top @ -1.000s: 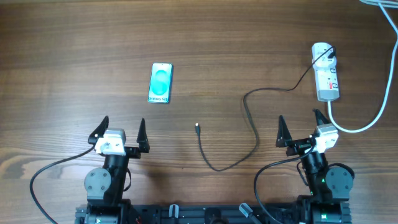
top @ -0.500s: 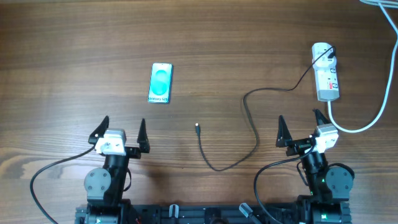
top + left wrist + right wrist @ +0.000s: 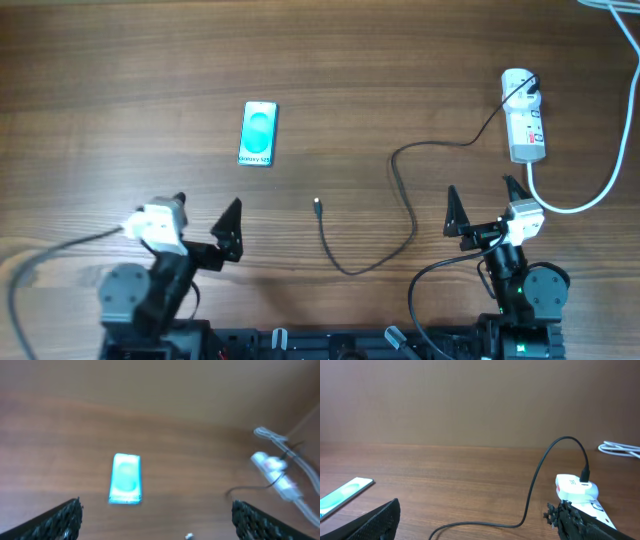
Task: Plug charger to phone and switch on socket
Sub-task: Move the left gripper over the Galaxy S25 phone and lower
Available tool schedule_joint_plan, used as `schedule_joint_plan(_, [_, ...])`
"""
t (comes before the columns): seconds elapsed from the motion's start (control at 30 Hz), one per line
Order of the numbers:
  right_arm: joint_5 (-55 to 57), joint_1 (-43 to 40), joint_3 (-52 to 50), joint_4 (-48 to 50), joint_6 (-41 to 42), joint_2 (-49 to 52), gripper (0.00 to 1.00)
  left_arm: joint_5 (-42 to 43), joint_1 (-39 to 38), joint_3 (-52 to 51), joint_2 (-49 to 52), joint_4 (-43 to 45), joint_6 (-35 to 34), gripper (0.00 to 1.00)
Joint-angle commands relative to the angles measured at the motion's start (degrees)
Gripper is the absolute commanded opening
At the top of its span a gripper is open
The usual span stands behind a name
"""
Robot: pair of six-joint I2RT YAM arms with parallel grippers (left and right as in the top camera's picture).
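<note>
Left end effector [image 3: 206, 207]: jaws wide, empty, at 7 o'clock high above the counter [image 3: 90, 70].
Right end effector [image 3: 481, 189]: wide, empty, 5 o'clock.
Phone [image 3: 258, 133]: flat, 11 o'clock.
Charger [image 3: 318, 206]: loose tip near centre; its plug sits in the socket [image 3: 523, 128], 2 o'clock.
Risk: the tiny tip could twist when pinched; the unbraced phone could slide during insertion.

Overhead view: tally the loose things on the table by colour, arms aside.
Turquoise: 1, the phone
Black: 1, the charger cable
White: 2, the socket and its cord
Total: 4
</note>
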Motion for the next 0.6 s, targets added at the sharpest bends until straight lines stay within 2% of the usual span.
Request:
schedule_joint_plan(0.0, [-0.5,0.2,-0.1,0.2,-0.6,-0.7,1.00,6.9,0.4,19.8,15.0,-9.9,-1.0,1.00])
schedule_joint_plan(0.1, [-0.5,0.2,-0.1,0.2,-0.6,-0.7,1.00,8.3,0.4,44.1,34.0,-29.5,-1.0,1.00])
schedule_joint_plan(0.23, [-0.5,0.2,-0.1,0.2,-0.6,-0.7,1.00,8.3,0.4,64.8,50.9,-45.9,-1.0,1.00])
schedule_joint_plan(0.3, [-0.5,0.2,-0.1,0.2,-0.6,-0.7,1.00,8.4,0.4,69.1,56.1,-47.8,-1.0,1.00])
schedule_joint_plan(0.43, [-0.5,0.2,-0.1,0.2,-0.6,-0.7,1.00,8.8,0.4,69.5,62.5,-47.8,-1.0,1.00])
schedule_joint_plan(0.57, [-0.5,0.2,-0.1,0.2,-0.6,-0.7,1.00,16.5,0.4,69.5,67.0,-50.8,-3.7,1.00])
